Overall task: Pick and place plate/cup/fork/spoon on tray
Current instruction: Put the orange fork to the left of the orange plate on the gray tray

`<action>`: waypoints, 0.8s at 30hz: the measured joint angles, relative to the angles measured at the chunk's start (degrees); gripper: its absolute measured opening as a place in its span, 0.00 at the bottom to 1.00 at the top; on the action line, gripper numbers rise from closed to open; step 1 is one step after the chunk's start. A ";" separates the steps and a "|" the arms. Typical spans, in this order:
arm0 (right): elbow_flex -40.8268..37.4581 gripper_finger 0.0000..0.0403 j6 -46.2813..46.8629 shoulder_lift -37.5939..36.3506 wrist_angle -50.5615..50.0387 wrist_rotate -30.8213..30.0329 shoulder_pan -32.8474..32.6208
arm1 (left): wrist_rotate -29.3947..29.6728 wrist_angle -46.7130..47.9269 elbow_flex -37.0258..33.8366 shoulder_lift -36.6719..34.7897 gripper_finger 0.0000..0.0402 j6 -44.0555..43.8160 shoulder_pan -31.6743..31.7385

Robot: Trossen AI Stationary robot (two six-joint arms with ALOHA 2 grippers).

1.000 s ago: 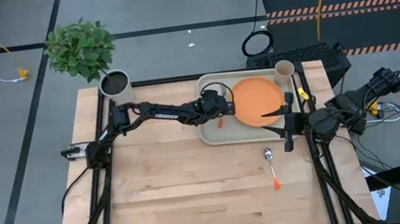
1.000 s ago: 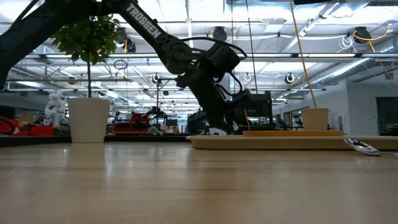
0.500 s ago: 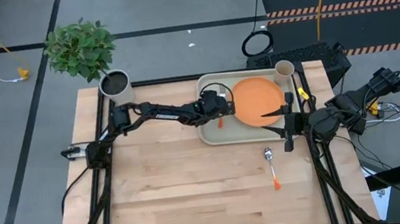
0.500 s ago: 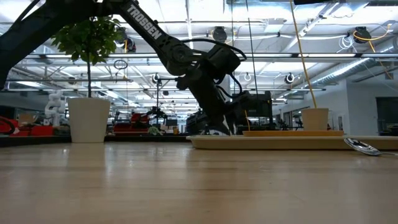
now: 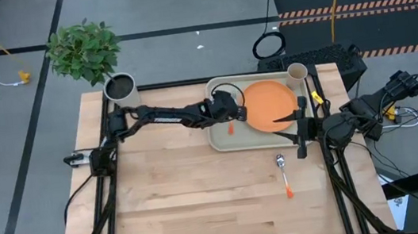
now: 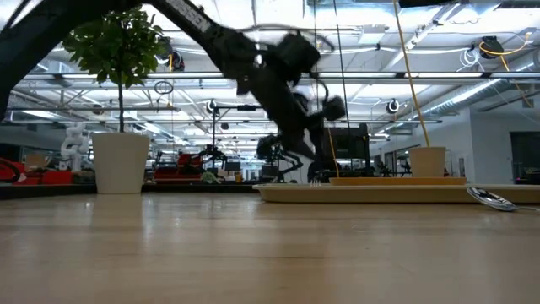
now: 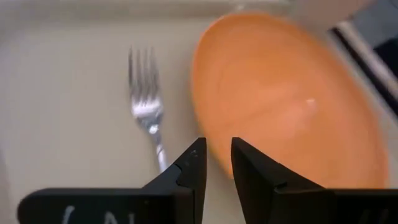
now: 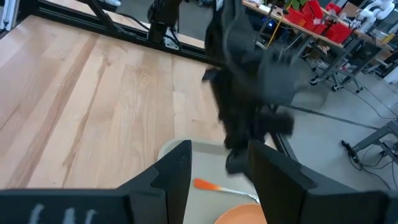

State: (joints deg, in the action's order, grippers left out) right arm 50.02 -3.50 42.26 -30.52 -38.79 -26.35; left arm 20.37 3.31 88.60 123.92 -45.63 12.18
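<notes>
Orange plate (image 5: pixel 269 106) and fork (image 7: pixel 148 107) on tray (image 5: pixel 220 139) (image 8: pixel 219 163) | left pincer (image 7: pixel 216 163) released above | right pincer released

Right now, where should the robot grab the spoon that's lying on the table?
Probably the thin orange handle. The spoon lies flat on the bare wood in front of the tray, bowl end toward the tray, handle pointing away. Coming straight down from above, fingers either side of the handle, looks best; the rounded bowl would likely slip. The right gripper is nearest.
</notes>
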 joint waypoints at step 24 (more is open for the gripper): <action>-4.96 0.38 20.39 9.34 7.55 0.08 1.40 | -12.45 24.25 0.07 -5.71 0.19 57.14 -2.79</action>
State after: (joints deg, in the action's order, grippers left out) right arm 45.06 16.89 51.60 -22.97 -38.71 -24.95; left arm 7.91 27.56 88.66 118.21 11.51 9.39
